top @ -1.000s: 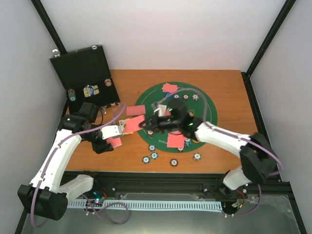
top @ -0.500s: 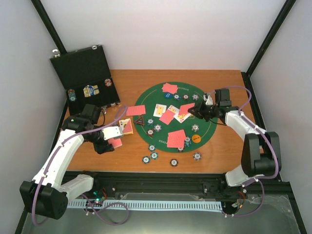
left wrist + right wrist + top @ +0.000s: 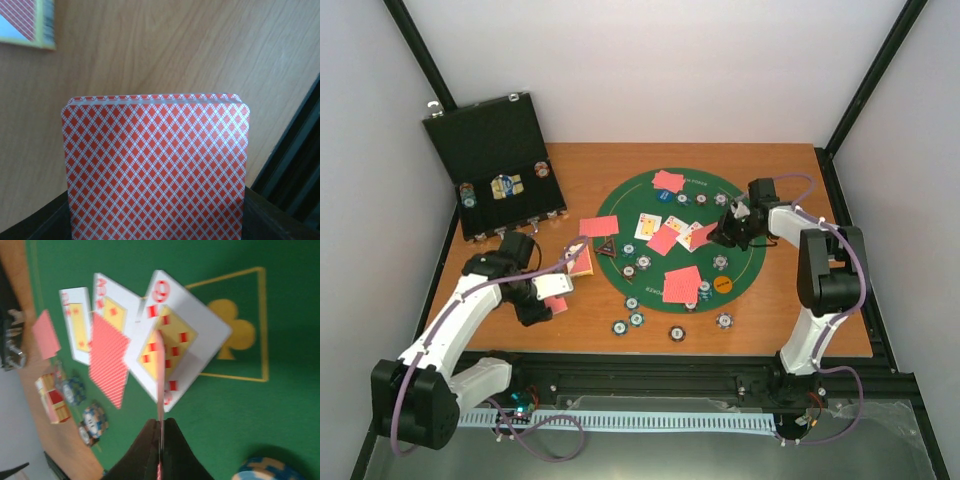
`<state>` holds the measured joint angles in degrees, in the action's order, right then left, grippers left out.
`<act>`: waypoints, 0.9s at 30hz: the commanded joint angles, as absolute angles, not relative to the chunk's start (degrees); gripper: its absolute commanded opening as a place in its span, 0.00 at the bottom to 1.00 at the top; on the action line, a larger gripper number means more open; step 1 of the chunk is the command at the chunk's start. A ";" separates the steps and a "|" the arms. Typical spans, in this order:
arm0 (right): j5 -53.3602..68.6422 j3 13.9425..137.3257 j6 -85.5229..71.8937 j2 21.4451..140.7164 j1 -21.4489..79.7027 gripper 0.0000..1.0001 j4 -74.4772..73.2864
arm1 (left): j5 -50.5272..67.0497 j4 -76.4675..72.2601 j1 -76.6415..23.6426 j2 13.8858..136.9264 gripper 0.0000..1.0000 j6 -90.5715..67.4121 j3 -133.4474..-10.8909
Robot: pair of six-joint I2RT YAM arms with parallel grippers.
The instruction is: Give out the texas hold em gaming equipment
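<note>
My left gripper is shut on a deck of red-backed cards over the bare wood, left of the mat. That deck fills the left wrist view, with dark jaws at its lower corners. My right gripper is shut on one red-backed card, held on edge low over the mat's right side. In the right wrist view this card stands edge-on in the gripper, over face-up cards. Red card piles, striped chips, an orange button, a blue button and the triangle marker lie about.
The round green mat covers the table's middle. An open black case with chips stands at the back left. A small card box lies just left of the mat, and it also shows in the left wrist view.
My right gripper swung from the mat's left-centre to its right side with a card, then edged left. My left gripper came down with the deck.
</note>
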<state>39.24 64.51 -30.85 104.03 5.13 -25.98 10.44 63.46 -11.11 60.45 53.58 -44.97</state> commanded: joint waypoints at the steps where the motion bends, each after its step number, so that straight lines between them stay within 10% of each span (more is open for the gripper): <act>1: 32.90 66.96 -28.35 106.93 4.62 0.10 -31.60 | 5.57 55.20 -9.61 57.87 0.19 54.07 -39.17; 15: 16.96 70.57 -26.14 95.86 4.49 0.98 -41.01 | 6.23 42.90 -2.66 65.07 0.20 53.60 -33.49; 27: 8.20 61.48 -25.18 79.54 4.48 1.00 -38.06 | 5.56 35.45 -2.58 72.57 0.45 48.91 -33.61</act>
<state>12.36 63.92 -26.33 83.33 4.84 -39.00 5.58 39.22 -2.90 70.50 51.24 -32.36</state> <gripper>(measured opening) 1.000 0.679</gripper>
